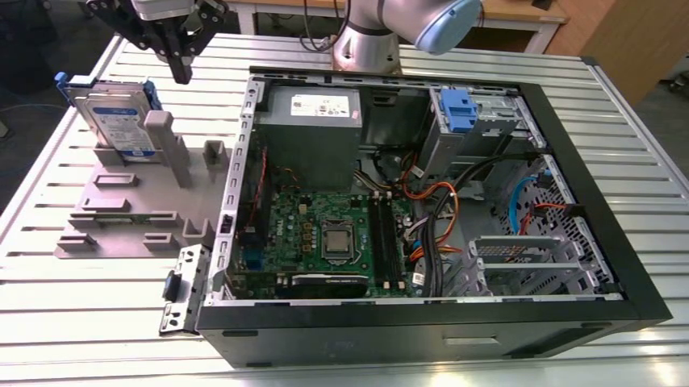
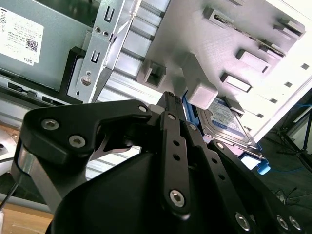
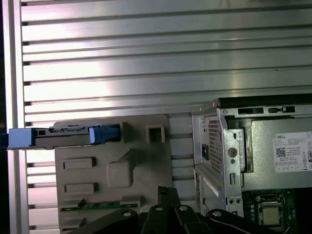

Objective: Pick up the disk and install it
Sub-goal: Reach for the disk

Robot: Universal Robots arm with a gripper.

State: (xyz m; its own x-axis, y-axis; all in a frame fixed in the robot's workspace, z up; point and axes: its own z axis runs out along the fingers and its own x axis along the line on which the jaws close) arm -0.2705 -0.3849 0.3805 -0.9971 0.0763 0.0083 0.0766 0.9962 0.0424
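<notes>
The disk [image 1: 116, 121] is a silver drive with a white-and-blue label and blue frame. It stands on edge in a slot of the grey holder block [image 1: 129, 211] on the exterior view's left. It also appears edge-on in the first wrist view [image 3: 63, 136] and partly behind the fingers in the second wrist view [image 2: 229, 122]. My gripper [image 1: 181, 74] hangs above the holder, a little to the disk's right in the exterior view and apart from it. Its black fingers [image 2: 171, 126] lie together, shut on nothing, with the tips pointing down [image 3: 168, 191].
An open black computer case [image 1: 635, 266] lies to the exterior view's right of the holder, with a grey power supply [image 1: 312, 109], a motherboard [image 1: 328, 234], cables and a drive bay holding a blue clip [image 1: 457, 109]. All rest on a ribbed aluminium table [image 1: 86, 322].
</notes>
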